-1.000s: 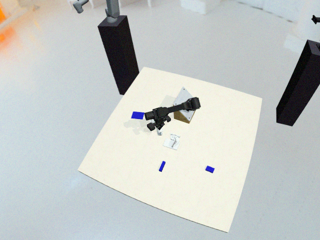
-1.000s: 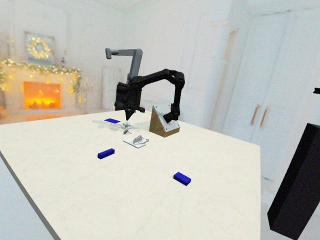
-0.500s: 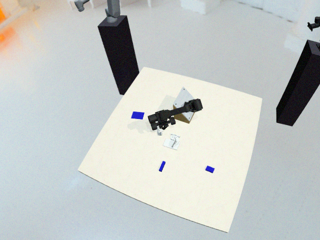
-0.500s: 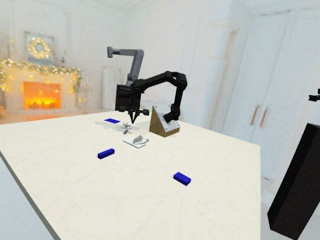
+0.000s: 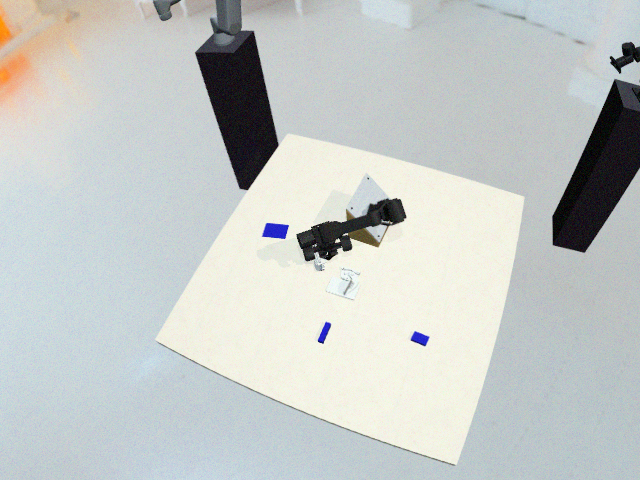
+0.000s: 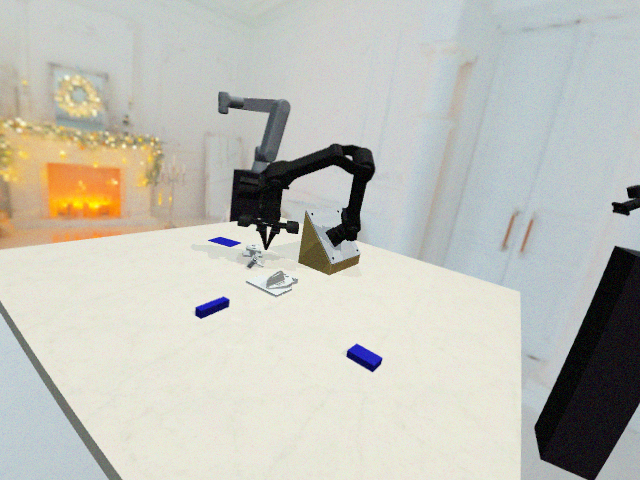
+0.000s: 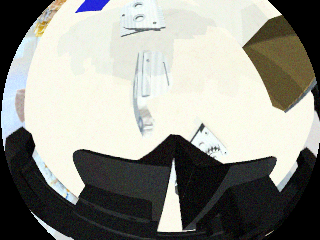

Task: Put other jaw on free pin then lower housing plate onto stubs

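My gripper is shut, its pointed fingertips together with nothing between them, above the table near the loose parts. The loose white jaw lies on the table in front of the fingers. The housing plate, pale with round holes, lies beyond it; the gripper hides it in the top view. The white base plate lies flat nearby with the other jaw on it. In the wrist view, the fingers partly hide the base. I cannot make out the free pin.
The arm stands on a wooden wedge with a white sloping face. A flat blue rectangle and two blue blocks, one long and one short, lie on the table.
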`<state>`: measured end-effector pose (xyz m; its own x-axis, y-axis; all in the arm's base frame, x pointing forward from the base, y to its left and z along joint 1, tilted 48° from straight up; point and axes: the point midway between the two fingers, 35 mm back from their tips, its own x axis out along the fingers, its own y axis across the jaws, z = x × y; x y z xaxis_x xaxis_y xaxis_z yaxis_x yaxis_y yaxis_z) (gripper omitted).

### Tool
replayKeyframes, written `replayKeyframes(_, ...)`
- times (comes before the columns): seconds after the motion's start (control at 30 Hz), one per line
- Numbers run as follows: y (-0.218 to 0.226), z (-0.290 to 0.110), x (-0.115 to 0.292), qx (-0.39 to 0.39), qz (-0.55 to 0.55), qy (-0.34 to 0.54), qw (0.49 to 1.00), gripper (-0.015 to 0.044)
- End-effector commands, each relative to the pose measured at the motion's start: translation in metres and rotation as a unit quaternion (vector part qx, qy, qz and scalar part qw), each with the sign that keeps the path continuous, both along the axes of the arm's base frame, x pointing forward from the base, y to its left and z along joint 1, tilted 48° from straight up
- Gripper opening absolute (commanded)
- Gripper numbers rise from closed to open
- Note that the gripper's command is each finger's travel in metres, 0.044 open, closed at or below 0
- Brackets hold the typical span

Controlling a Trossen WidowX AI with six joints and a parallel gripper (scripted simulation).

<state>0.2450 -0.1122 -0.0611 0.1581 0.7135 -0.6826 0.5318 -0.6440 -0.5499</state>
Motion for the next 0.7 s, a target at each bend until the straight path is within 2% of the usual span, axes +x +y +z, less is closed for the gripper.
replayKeyframes(0.0, 0.006, -0.005, 0.001, 0.003, -0.003, 0.003, 1.0, 0.0)
replayKeyframes(0.67, 0.03, -0.027, 0.006, 0.004, -0.003, 0.003, 1.0, 0.0)
